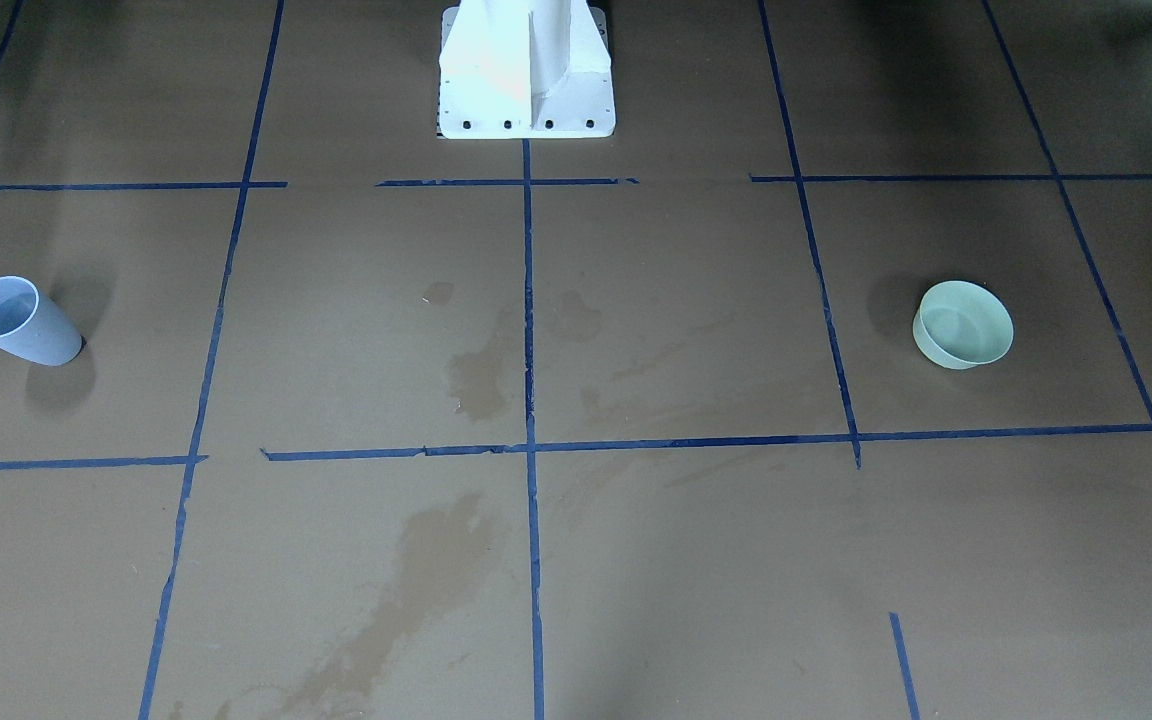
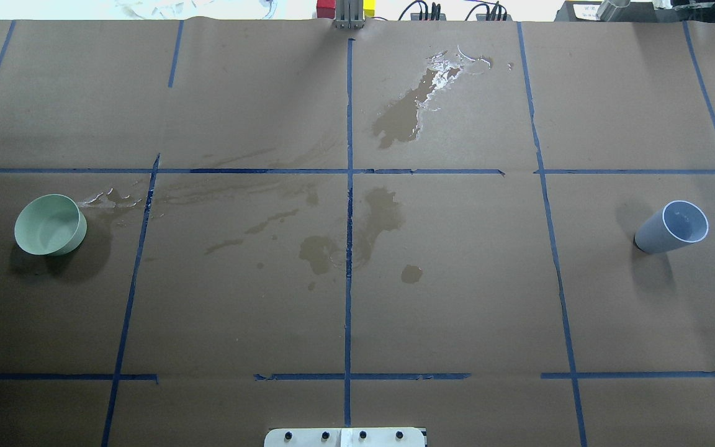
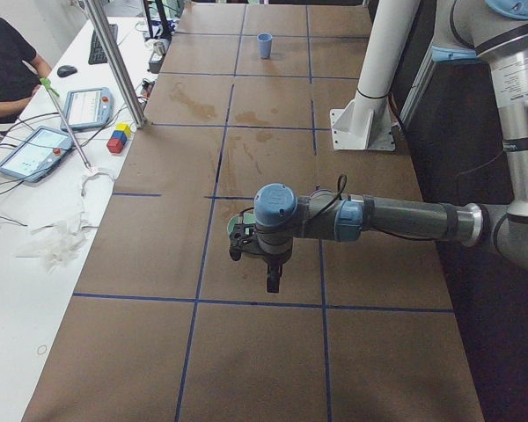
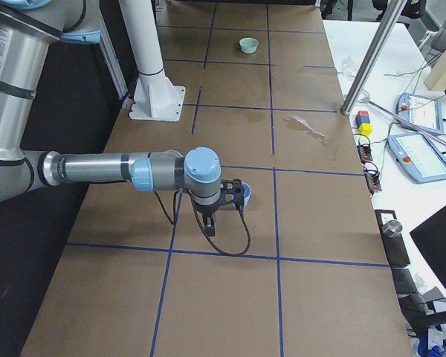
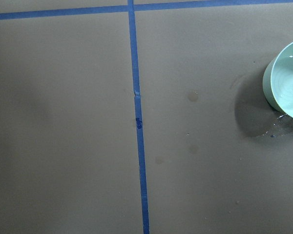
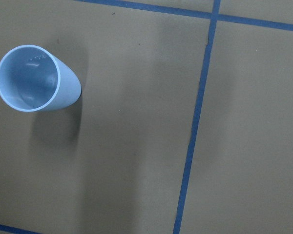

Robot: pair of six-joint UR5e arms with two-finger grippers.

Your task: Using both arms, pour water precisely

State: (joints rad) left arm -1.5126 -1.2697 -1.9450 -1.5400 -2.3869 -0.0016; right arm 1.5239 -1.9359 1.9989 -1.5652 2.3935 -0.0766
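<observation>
The pale blue cup (image 1: 21,322) stands upright at the table's right end; it also shows in the overhead view (image 2: 671,227) and the right wrist view (image 6: 36,79). The pale green bowl (image 1: 963,325) stands at the left end, also in the overhead view (image 2: 50,225) and the left wrist view (image 5: 288,80). The water is too faint to make out in either. My left gripper (image 3: 270,280) hangs above the table close by the bowl. My right gripper (image 4: 210,224) hangs beside the cup (image 4: 243,195). Both grippers show only in side views, and they are open.
Wet stains (image 2: 401,118) darken the brown paper at the table's middle and far side, with droplets next to the bowl. The white pedestal (image 1: 526,70) stands at the robot's edge. A metal post (image 3: 114,61), tablets (image 3: 35,151) and an operator are on the far side.
</observation>
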